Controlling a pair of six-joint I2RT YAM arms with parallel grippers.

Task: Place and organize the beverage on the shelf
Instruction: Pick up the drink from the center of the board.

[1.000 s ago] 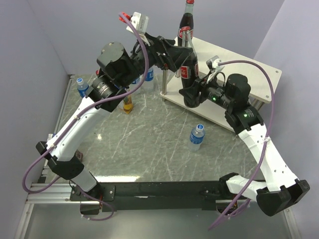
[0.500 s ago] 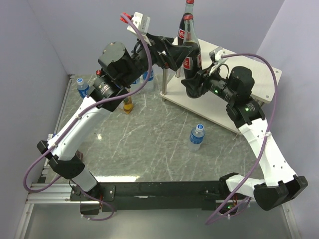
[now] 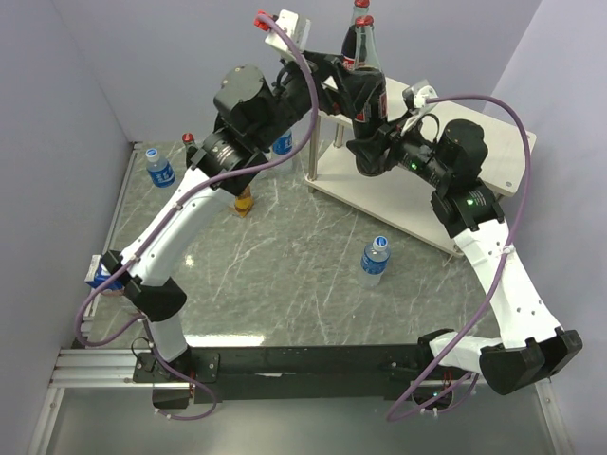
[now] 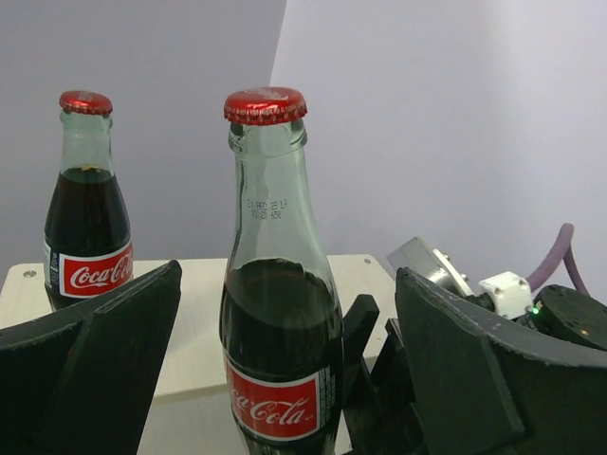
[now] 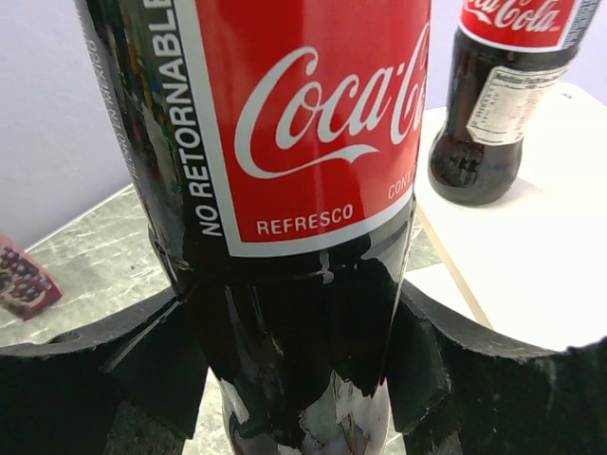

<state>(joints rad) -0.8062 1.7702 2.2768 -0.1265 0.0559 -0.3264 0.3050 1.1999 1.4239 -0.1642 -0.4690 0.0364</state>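
Note:
My right gripper (image 3: 366,156) is shut on the lower body of a red-capped cola bottle (image 3: 365,71) and holds it upright by the near left edge of the shelf (image 3: 474,142). The right wrist view shows its fingers (image 5: 90,379) pressed on the bottle (image 5: 294,190). My left gripper (image 3: 365,95) is open, and its fingers (image 4: 95,360) stand apart on either side of that bottle (image 4: 280,313) without touching it. A second cola bottle (image 4: 87,227) stands on the shelf's top board (image 4: 190,313). It also shows in the right wrist view (image 5: 493,95).
Small water bottles stand on the marble table: one in the middle (image 3: 375,258), one far left (image 3: 158,168), one behind the left arm (image 3: 283,144). A red cap (image 3: 188,138) and an amber object (image 3: 245,201) show under the left arm. A blue carton (image 3: 100,277) lies at the left edge.
The right gripper has raised the cola bottle up and back toward the shelf's top board. The left arm has swung right, and its open fingers now straddle the bottle.

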